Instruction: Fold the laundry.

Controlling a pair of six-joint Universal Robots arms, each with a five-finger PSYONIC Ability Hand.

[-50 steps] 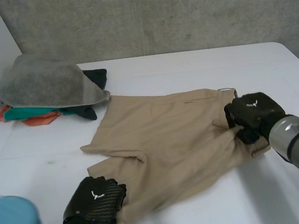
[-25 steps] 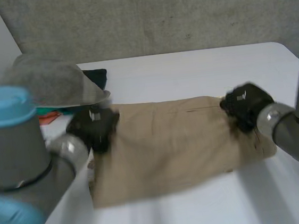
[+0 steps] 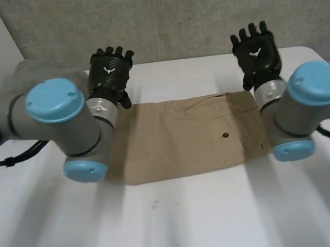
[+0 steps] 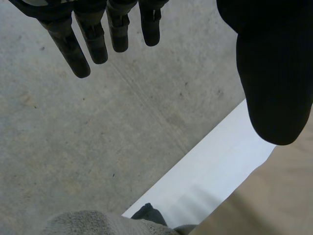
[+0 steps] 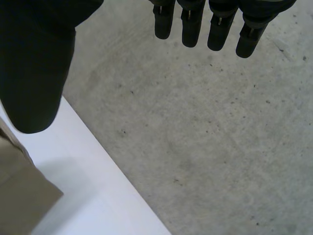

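Overhead, the left hand [image 3: 110,67] and right hand [image 3: 255,49] hover above the far edge of the shorts [image 3: 184,136], a flat tan rectangle mid-way across the table [image 3: 223,223]. For the next fold, pinch matching corners so the edges align. Left wrist view: fingers [image 4: 90,41] straight, nothing held, a tan corner beside the thumb. Right wrist view: likewise.

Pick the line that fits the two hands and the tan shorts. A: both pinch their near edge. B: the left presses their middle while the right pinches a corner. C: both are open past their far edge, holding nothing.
C: the left hand and the right hand show straight, spread fingers beyond the far edge of the tan shorts, with nothing held in either wrist view.
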